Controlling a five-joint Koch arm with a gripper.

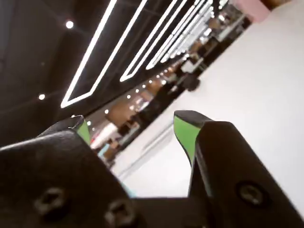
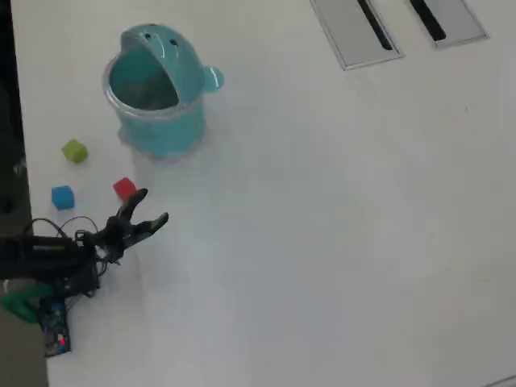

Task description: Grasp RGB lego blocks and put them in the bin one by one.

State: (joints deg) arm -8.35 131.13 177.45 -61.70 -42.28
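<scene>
Gripper (image 2: pixel 151 207) half open, nothing btwn the green-tipped fingers (image 1: pixel 186 133), holding nothing. In overhead view, tips just beside red block (image 2: pixel 124 189); can't tell if touching. Blue block (image 2: pixel 62 197) to its left, yellow-green block (image 2: pixel 74 151) higher up, both on table (image 2: pixel 339 226). Teal bin (image 2: pixel 157 89) above the blocks, lid tipped open. Wrist view tilted up: ceiling lights (image 1: pixel 95 57), blurry room & white table top, no blocks. Arm cut off at left edge.
</scene>
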